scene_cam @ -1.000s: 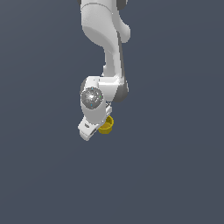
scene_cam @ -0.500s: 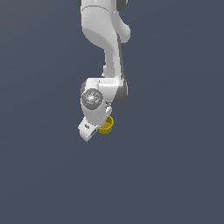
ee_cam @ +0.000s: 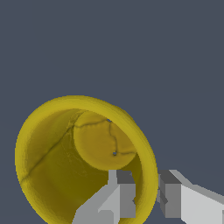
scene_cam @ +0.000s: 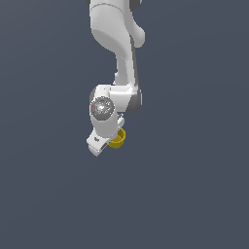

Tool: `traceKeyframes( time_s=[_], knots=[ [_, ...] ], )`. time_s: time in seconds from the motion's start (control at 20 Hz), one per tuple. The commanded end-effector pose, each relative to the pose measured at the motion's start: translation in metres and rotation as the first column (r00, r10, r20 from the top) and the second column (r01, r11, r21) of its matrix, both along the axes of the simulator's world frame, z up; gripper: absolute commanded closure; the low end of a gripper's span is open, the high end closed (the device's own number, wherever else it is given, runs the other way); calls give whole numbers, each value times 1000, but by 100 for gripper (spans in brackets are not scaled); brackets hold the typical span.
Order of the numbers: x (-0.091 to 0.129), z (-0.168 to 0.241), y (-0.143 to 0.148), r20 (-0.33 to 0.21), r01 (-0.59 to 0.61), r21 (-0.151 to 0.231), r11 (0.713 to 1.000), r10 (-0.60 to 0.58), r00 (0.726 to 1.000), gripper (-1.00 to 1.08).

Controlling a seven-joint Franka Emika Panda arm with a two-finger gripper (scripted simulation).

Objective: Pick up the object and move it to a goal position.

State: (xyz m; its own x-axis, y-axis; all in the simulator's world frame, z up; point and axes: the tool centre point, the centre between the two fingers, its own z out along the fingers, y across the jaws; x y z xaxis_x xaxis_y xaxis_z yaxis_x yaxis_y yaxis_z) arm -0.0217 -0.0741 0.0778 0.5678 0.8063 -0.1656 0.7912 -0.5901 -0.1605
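Plain dark grey ground filled both views. Low-centre in the exterior view, the cup (scene_cam: pixel 117 139) was straddled at its rim by the parted gripper (ee_cam: pixel 146 192), one finger (ee_cam: pixel 120 194) inside, one outside.

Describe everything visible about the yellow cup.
The yellow cup is a small mustard-coloured vessel with a thick rolled rim, tapering to a narrower round base. Its inner surface looks matte with thin dark crack-like lines. The wrist view looks into its open mouth. The gripper straddles its wall at the rim, one finger inside and one outside. In the exterior view it shows partly beneath the arm's hand.
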Motion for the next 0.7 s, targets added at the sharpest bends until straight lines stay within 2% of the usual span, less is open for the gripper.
traceKeyframes(
  time_s=[0.0, 0.3, 0.65],
  knots=[
    [0, 9, -2, 3, 1, -1, 1000, -1, 1000, 108],
    [-5, 47, -6, 3, 1, -1, 1000, -1, 1000, 108],
    [-13, 119, -13, 3, 1, 0, 1000, -1, 1000, 108]
  ],
)
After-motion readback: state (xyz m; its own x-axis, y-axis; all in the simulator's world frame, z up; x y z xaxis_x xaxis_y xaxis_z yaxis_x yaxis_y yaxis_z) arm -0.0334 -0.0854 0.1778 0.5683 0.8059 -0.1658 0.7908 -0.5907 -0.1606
